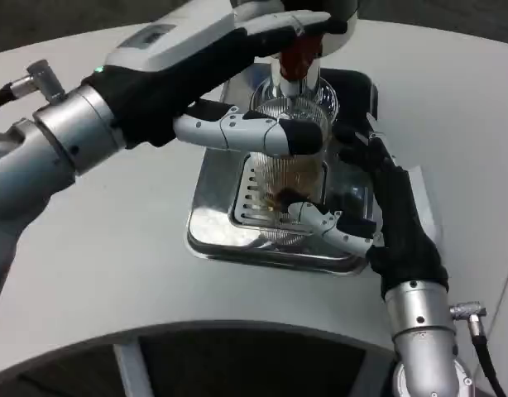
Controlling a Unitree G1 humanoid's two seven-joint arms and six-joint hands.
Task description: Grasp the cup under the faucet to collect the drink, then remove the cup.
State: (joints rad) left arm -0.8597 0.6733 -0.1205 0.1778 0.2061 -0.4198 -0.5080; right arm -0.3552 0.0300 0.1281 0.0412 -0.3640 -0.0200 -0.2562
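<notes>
A clear ribbed cup (289, 161) is held above the slotted drip grid under the faucet (299, 59), with brown drink (294, 188) in its lower part. My right hand (399, 227) grips the cup from the right, its fingers behind the cup and its thumb (335, 225) across the near side at the base. My left hand (184, 70) reaches in from the left. Its fingers (308, 21) lie over the faucet's top lever, and its thumb (250, 132) stretches across the front of the cup near the rim. The cup's far side is hidden.
The dispenser's shiny metal tray (211, 236) sits mid-table, with the black dispenser body (353, 87) behind the cup. My left forearm (47, 141) crosses the table's left side. The white table's (97, 273) curved front edge runs below the tray.
</notes>
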